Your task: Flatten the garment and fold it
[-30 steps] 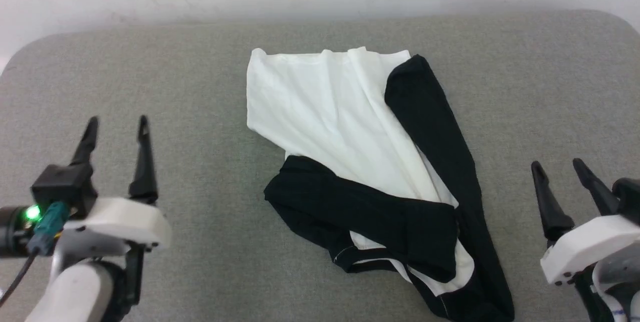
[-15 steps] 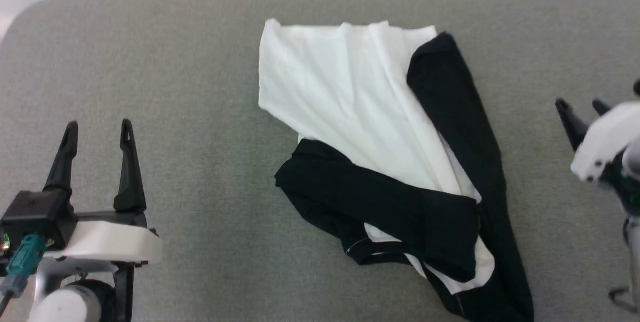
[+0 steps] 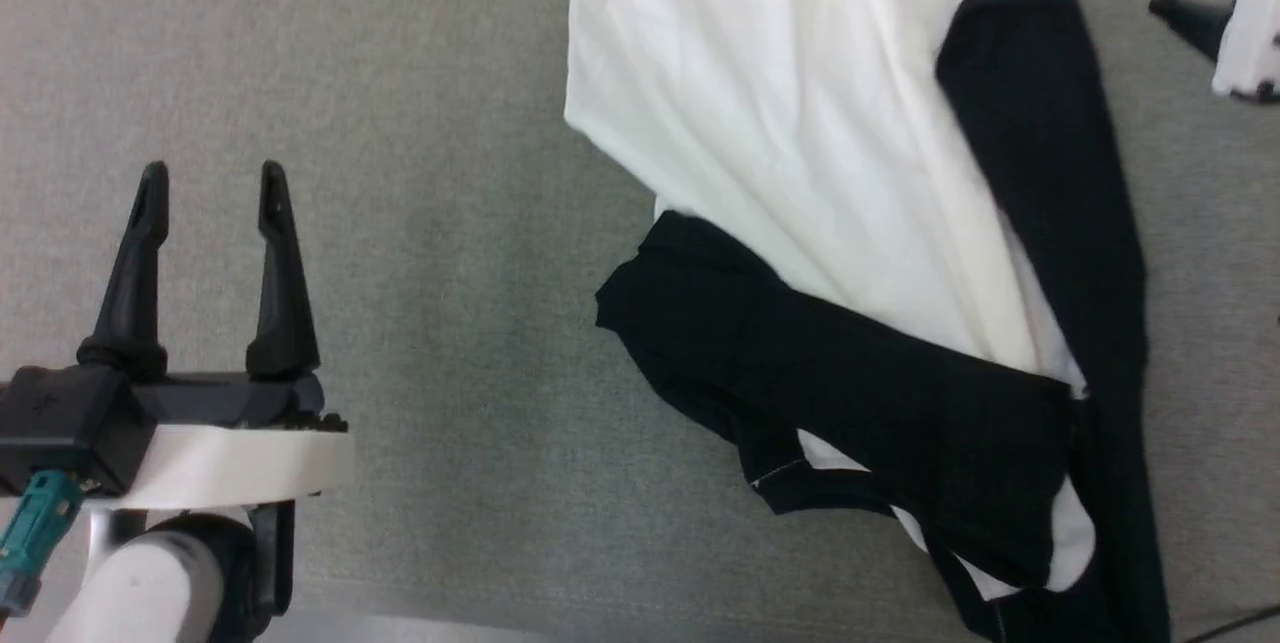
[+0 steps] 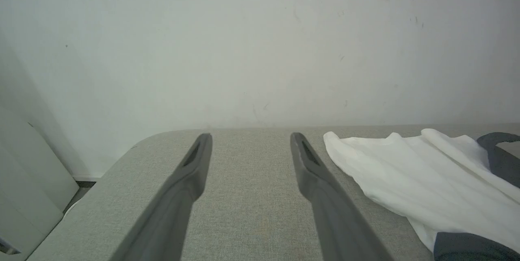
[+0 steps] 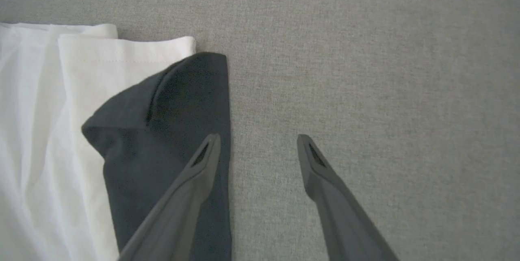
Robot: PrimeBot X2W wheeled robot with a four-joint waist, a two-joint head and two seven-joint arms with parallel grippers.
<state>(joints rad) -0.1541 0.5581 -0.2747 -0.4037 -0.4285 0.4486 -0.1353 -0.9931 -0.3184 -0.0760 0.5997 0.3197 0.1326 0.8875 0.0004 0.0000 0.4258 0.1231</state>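
A: Surface and room?
B: Grey woven padding (image 3: 450, 223), one far corner rounded, against a plain, scuffed white wall (image 4: 260, 50).
A: Left to right?
B: Near left, the left gripper (image 3: 213, 173), fingers spread, empty. Right of centre, the garment (image 3: 800, 123): soft white cloth, rumpled. Far right, the right gripper (image 5: 258, 139), spread, empty, one finger over a black sleeve (image 5: 170, 131).

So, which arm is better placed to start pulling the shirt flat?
Probably right. The right end effector hovers open by the garment, at its black sleeve; the left end effector stands open over the grey surface, apart from the cloth.
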